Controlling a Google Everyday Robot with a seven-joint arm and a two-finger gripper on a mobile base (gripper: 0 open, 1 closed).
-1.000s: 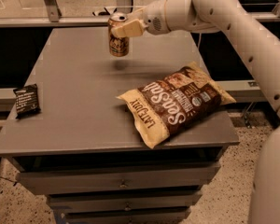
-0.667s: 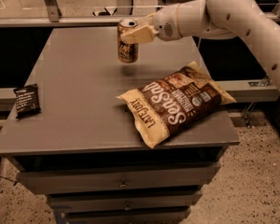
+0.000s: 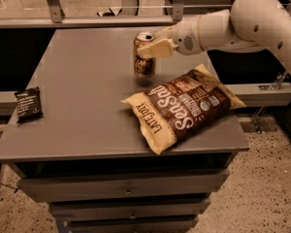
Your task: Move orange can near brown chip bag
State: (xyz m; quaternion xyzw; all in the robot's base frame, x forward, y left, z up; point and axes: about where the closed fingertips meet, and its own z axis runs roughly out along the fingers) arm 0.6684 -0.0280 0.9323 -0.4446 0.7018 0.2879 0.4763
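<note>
Gripper [image 3: 154, 49] clamped on orange can [image 3: 144, 66]: I should lower it upright, releasing only once seated at eleven o'clock of brown chip bag [image 3: 184, 106].

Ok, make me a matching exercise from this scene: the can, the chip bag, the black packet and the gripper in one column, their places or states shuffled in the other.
1. orange can
2. brown chip bag
3. black packet
4. gripper

A. flat near the left edge of the table
B. closed around a drink, arm reaching in from the right
C. upright, held just behind the big bag
D. lying at the front right of the table

Pairs: 1-C, 2-D, 3-A, 4-B
</note>
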